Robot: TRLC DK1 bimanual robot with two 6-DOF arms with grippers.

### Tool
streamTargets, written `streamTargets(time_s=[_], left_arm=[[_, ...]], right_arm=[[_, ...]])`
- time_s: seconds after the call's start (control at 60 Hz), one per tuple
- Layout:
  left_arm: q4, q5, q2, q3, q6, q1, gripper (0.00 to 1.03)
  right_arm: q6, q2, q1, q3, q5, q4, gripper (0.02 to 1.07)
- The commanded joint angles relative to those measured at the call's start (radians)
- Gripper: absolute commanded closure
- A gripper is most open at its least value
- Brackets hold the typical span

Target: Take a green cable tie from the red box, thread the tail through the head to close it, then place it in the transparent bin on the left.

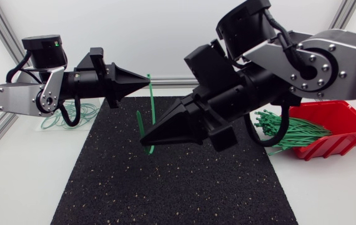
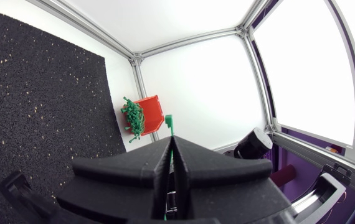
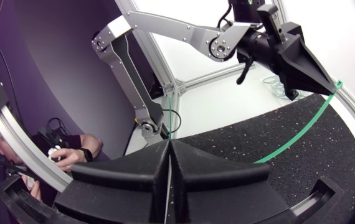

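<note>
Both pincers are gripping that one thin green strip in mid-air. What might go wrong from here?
1. The left pincer holds the green cable tie only by its very end, which barely pokes past the tips. It may slip out and spoil the threading.
2. The tie is curved between the two pincers. If the right pincer loses its hold, the tie might spring away and land on the black mat.

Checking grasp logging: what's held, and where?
One green cable tie: left gripper shut near its head end, right gripper shut partway along it.
</note>
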Motion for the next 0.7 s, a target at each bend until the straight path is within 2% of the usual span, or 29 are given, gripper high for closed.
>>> streamTargets(time_s=[0.0, 0.2, 0.317, 0.5, 0.683], left_arm=[[0.028, -0.005, -0.028, -0.034, 0.02, -0.006, 1.0], [0.063, -0.022, -0.048, -0.054, 0.066, -0.013, 1.0], [0.106, -0.042, -0.049, -0.065, 0.086, -0.021, 1.0], [0.131, -0.054, -0.06, -0.074, 0.149, -0.03, 1.0], [0.166, -0.056, -0.101, -0.112, 0.238, -0.044, 1.0]], right_arm=[[0.083, 0.029, -0.002, 0.061, -0.046, -0.031, 1.02], [0.265, 0.06, -0.029, 0.141, -0.159, -0.052, 1.02], [0.504, 0.051, -0.069, 0.147, -0.156, 0.0, 1.02], [0.724, 0.046, -0.086, 0.159, -0.144, 0.083, 1.02], [0.969, 0.057, -0.078, 0.179, -0.147, 0.072, 1.02]])
